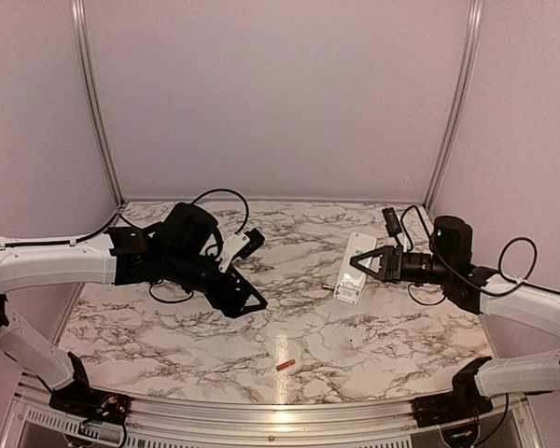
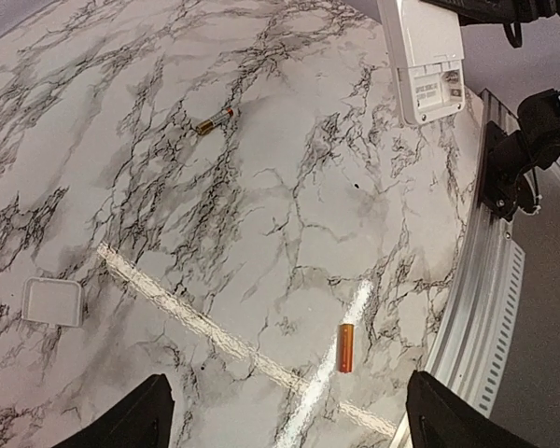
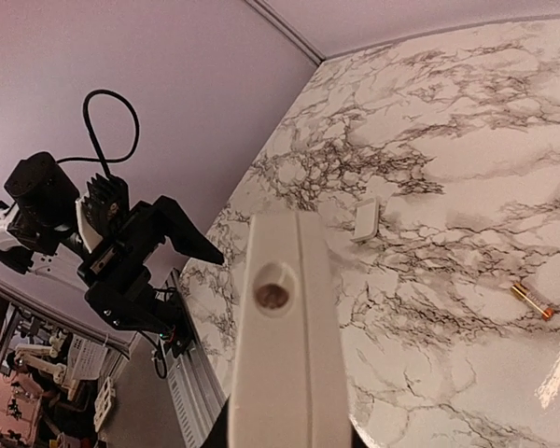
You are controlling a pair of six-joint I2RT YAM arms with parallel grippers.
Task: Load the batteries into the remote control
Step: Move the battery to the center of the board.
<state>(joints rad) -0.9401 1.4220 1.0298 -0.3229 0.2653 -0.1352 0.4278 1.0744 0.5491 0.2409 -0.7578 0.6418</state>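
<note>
The white remote control (image 1: 352, 268) is held above the table by my right gripper (image 1: 371, 264), which is shut around its middle. In the right wrist view the remote's narrow edge (image 3: 289, 345) fills the foreground. The orange-copper battery (image 1: 286, 364) lies on the marble near the front edge, and also shows between my left fingers in the left wrist view (image 2: 345, 347). The yellowish-gold battery (image 2: 214, 121) lies farther out, near the remote's lower end (image 2: 427, 65). My left gripper (image 1: 246, 301) is open and empty above the table.
A small white square cover (image 2: 52, 301) lies flat on the marble, also in the right wrist view (image 3: 366, 219). The metal table rim (image 2: 490, 280) runs close to the orange-copper battery. Purple walls enclose the table on three sides.
</note>
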